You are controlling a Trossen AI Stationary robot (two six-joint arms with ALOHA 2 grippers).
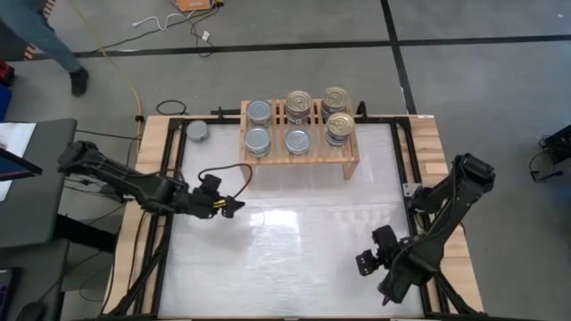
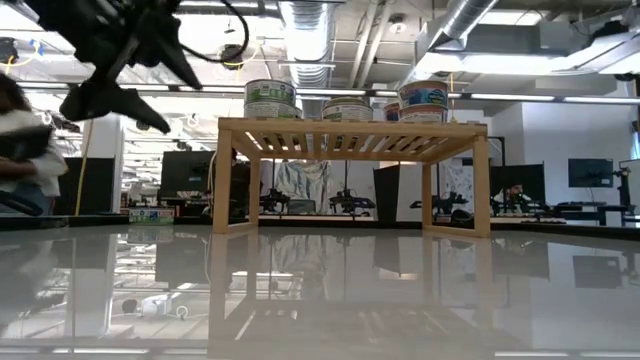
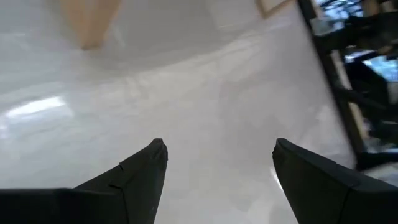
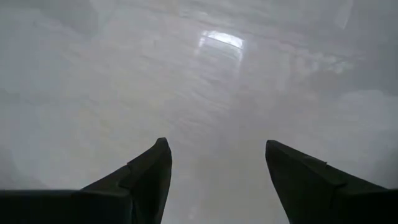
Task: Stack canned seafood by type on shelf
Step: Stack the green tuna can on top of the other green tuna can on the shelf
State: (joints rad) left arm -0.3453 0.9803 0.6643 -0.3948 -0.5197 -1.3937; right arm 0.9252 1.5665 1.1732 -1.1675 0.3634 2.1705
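Observation:
The light-wood shelf (image 1: 301,143) stands at the table's far middle, resting on its side legs. On its slatted top sit several cans of seafood: silver-topped tins (image 1: 259,112) at the left and middle, and taller stacks of gold-topped tins (image 1: 298,105) at the middle and right. One more silver tin (image 1: 197,131) lies on the table's far left edge. My left gripper (image 1: 234,206) hovers open over the table's left half, empty. My right gripper (image 1: 368,259) is open near the table's right front, also empty.
The white tabletop (image 1: 294,250) lies bare between the two grippers. A black cable (image 1: 223,171) loops above the left arm near the shelf's left leg. Wooden planks (image 1: 152,152) and black frame rails edge the table. A person (image 2: 25,150) shows at the room's left.

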